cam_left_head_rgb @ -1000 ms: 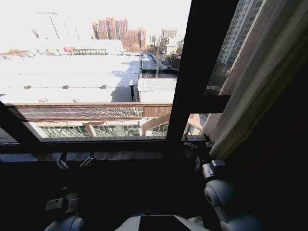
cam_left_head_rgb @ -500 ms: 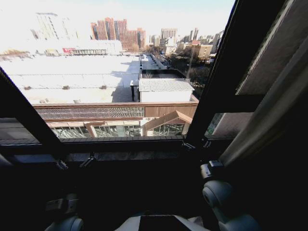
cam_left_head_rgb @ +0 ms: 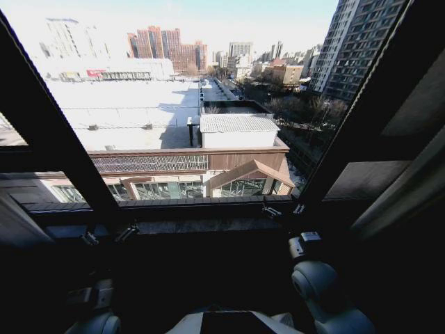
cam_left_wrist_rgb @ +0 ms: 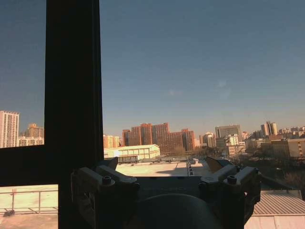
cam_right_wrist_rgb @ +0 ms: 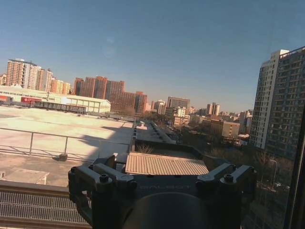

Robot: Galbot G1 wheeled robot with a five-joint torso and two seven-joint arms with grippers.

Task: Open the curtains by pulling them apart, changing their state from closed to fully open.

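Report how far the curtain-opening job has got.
Done, by the look of it: the window shows open city view, with one curtain bunched at the right edge and a pale strip at the far left. In hand: nothing; the left gripper and right gripper sit open and empty at the sill. Left: nothing obvious, though the curtains' outer ends run out of view.

Window sill point(cam_left_head_rgb: 188, 225) in front of me: dark stone ledge running left to right, just under the bottom rail of the window frame point(cam_left_head_rgb: 181, 203). Sunlit strip along its middle, both ends in shadow. Two dark frame posts rise from it, one on the left, one on the right, both leaning outward. Curtains point(cam_left_head_rgb: 402, 200) hang at the sill's far left and right ends; can't tell whether they touch it.
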